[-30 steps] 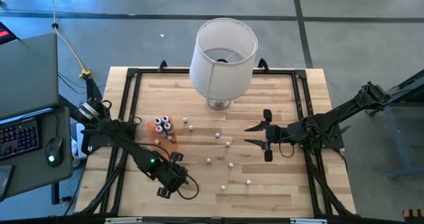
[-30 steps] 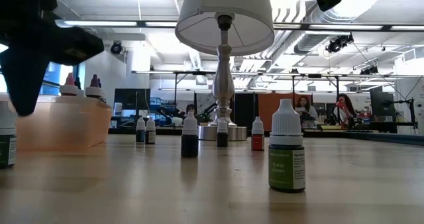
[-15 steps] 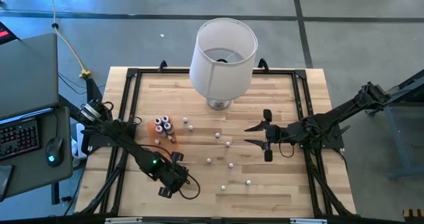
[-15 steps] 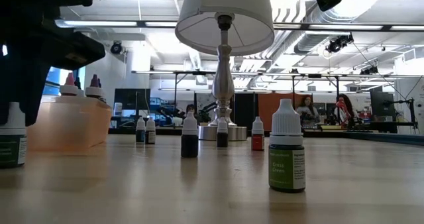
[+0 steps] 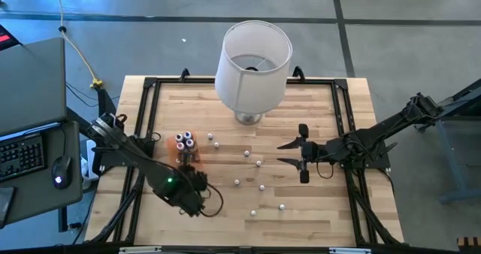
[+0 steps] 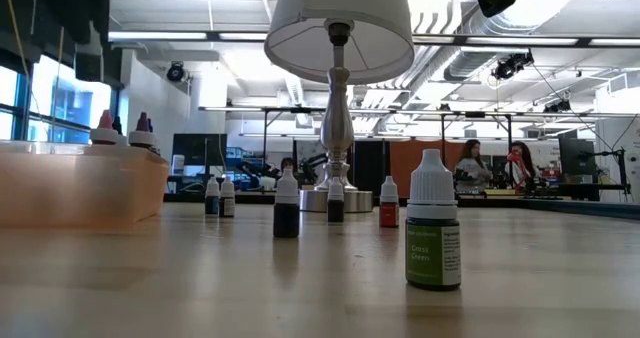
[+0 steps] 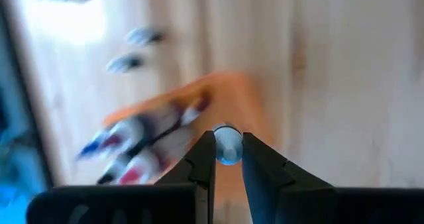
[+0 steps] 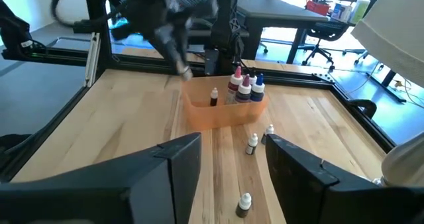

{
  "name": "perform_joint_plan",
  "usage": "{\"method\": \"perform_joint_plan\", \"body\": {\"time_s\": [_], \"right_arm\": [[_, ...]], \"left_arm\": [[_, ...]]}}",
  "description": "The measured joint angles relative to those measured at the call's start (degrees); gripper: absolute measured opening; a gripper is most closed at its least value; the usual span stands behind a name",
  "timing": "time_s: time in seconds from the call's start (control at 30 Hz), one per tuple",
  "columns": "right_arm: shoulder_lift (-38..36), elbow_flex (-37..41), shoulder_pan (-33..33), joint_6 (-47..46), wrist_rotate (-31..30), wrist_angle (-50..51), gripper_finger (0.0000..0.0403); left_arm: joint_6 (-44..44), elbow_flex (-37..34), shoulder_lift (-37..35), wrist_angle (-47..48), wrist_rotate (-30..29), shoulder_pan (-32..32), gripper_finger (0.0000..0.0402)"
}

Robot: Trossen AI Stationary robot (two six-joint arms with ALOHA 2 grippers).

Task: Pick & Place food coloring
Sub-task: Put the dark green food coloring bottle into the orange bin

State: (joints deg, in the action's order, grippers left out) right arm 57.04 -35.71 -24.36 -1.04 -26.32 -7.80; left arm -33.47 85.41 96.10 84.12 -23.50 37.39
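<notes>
My left gripper (image 5: 191, 166) is shut on a small white-capped food coloring bottle (image 7: 227, 146) above the near end of the flat orange tray (image 5: 197, 158). The right wrist view shows it over the tray (image 8: 225, 112) too. Several bottles with red, blue and purple tops (image 5: 184, 140) stand in the tray on their bases. More small bottles stand loose on the table, among them (image 5: 246, 153), (image 5: 262, 187) and a green-labelled one (image 6: 433, 220). My right gripper (image 5: 290, 153) waits open over the table's right half. My left gripper pinches the bottle between its two fingertips (image 7: 204, 159), at the round cap (image 7: 228, 139). The fingers come from above, pointing down. The bottle is lifted clear of the table and sits over the orange tray (image 7: 222, 91).
A lamp with a big white shade (image 5: 253, 57) stands on its base (image 5: 248, 119) at the table's far middle. A black frame (image 5: 150, 89) runs round the table top. A laptop and keyboard sit left of the table. People show in the room behind (image 6: 520, 163).
My left gripper has risen from the table's near left part with the bottle and moved toward the far edge, over the tray. The bottle has been lifted clear of the table and has left the low view.
</notes>
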Motion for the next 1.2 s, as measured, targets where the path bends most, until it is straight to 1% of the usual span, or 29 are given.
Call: {"method": "perform_joint_plan", "body": {"time_s": [0.07, 0.13, 0.23, 0.37, 0.43, 0.5, 0.57, 0.7, 0.83, 0.93, 1.07, 1.2], "right_arm": [[0.0, 0.0, 0.0, 0.0, 0.3, 0.0, 0.0161], [0.0, 0.0, 0.0, 0.0, 1.2, 0.0, 0.0159], [0.0, 0.0, 0.0, 0.0, 2.3, 0.0, 0.0157], [0.0, 0.0, 0.0, 0.0, 2.9, 0.0, 0.0156], [0.0, 0.0, 0.0, 0.0, 2.8, 0.0, 0.0157], [0.0, 0.0, 0.0, 0.1, 2.8, -0.2, 0.0158], [0.0, 0.0, 0.0, 1.3, 2.8, -0.2, 0.0158], [0.0, 0.0, 0.0, 1.3, 2.8, -0.2, 0.0156], [0.0, 0.0, 0.0, 1.3, 2.8, -0.2, 0.0159], [0.0, 0.0, 0.0, 1.3, 2.7, -0.2, 0.0161], [0.0, 0.0, 0.0, 1.3, 2.7, -0.2, 0.0161], [0.0, 0.0, 0.0, 1.0, 2.7, -0.2, 0.0162]], "left_arm": [[-4.6, 0.6, -0.3, 5.5, -1.6, 0.1, 0.0045], [-7.3, -0.8, -1.9, 5.5, -3.0, 0.1, 0.0045], [-8.3, -6.6, -6.7, 0.4, -2.4, 0.1, 0.0046], [-11.0, -18.0, -12.3, -7.7, 0.1, -0.8, 0.0049], [-11.9, -23.4, -14.2, -13.5, 2.1, -2.1, 0.0050], [-12.1, -28.6, -15.1, -18.5, 4.6, -3.3, 0.0050], [-12.1, -33.0, -15.5, -22.6, 5.4, -4.3, 0.0051], [-12.1, -39.0, -15.5, -28.4, 6.8, -6.8, 0.0051], [-14.1, -40.9, -15.4, -30.1, 7.7, -10.0, 0.0060], [-14.8, -41.0, -15.4, -30.0, 7.7, -11.5, 0.0082], [-13.4, -41.2, -15.3, -29.9, 8.4, -12.0, 0.0119], [-11.7, -40.4, -15.3, -29.0, 11.4, -11.9, 0.0141]]}}
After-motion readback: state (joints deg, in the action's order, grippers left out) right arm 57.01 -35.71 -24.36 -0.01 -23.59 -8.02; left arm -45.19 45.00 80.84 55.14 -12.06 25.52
